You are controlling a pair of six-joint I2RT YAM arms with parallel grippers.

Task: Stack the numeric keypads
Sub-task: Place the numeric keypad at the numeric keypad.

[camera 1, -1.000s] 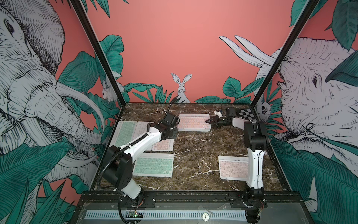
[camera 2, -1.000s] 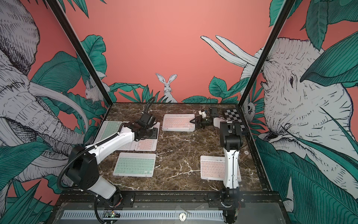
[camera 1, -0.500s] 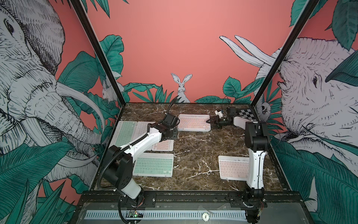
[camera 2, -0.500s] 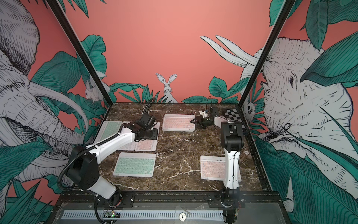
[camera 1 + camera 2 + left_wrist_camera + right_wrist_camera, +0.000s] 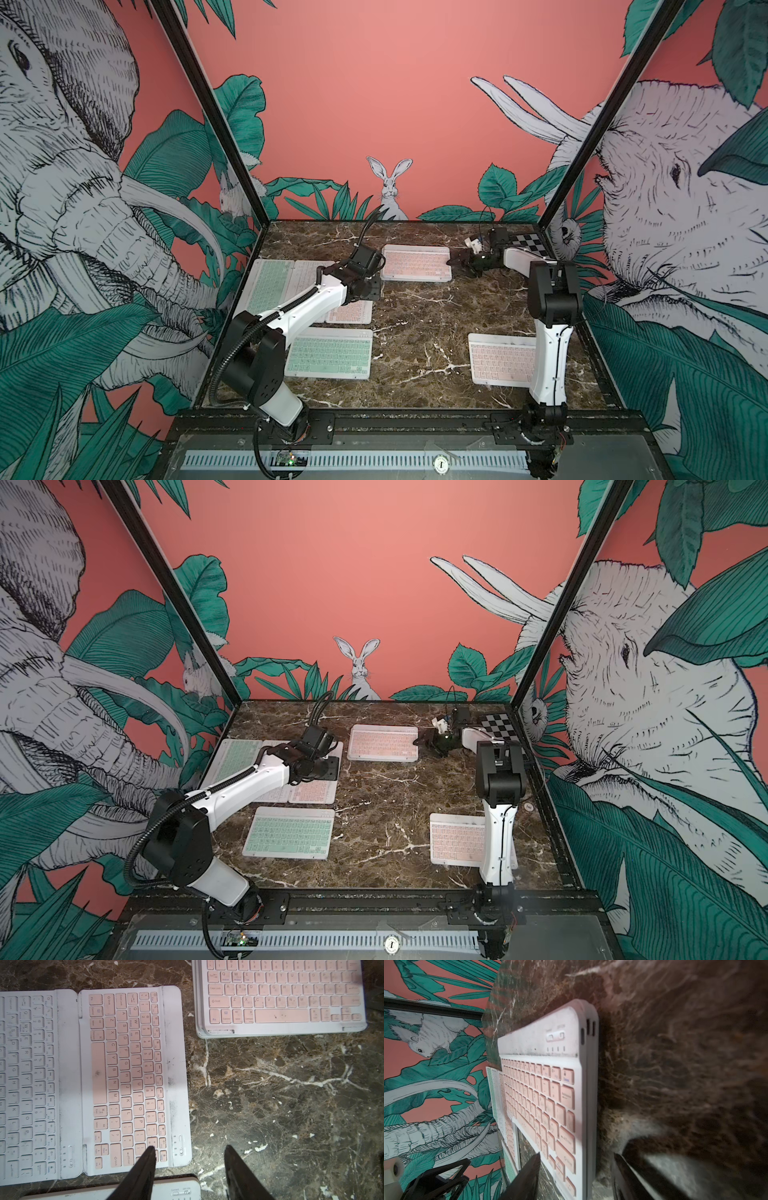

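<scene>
- The pink keypad stack (image 5: 415, 268) sits near the back of the table (image 5: 415, 307); my right end effector (image 5: 457, 262) hangs released beside its edge; contact unclear.
- Left end effector (image 5: 190, 1147) parted, empty, straddling lone pink keypad (image 5: 133, 1076) edge.

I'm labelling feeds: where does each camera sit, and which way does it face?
Top views: high in front, facing down and back over the table; left arm and right arm show.
Left wrist: above the table, facing down on a pink keypad; left hand tips show.
Right wrist: low, facing leftward along the pink stack; right hand tips show.
Shared: all show that stack.
</scene>
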